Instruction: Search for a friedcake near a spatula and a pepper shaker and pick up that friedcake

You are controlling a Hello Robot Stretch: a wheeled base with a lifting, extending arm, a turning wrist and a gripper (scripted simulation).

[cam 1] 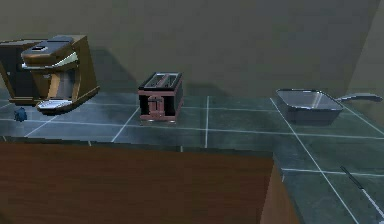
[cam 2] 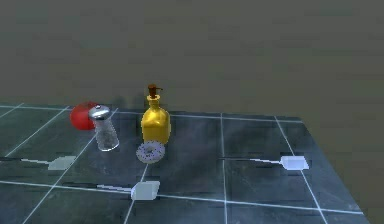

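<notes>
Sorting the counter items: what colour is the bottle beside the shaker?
The bottle is golden yellow; arm side view.

1. No text, number or sign can be read anywhere.
2. The toaster [cam 1: 160, 97] has a small dark mark on its reddish front, too small to make out.
3. The golden bottle [cam 2: 155, 120] bears no legible label.

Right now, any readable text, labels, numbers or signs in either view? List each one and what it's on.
No text can be read.
toaster: a reddish mark on its front, too blurred to make out any letters.
coffee machine: no legible print.
shaker and golden bottle: plain surfaces, no words or numbers to be seen.
</notes>
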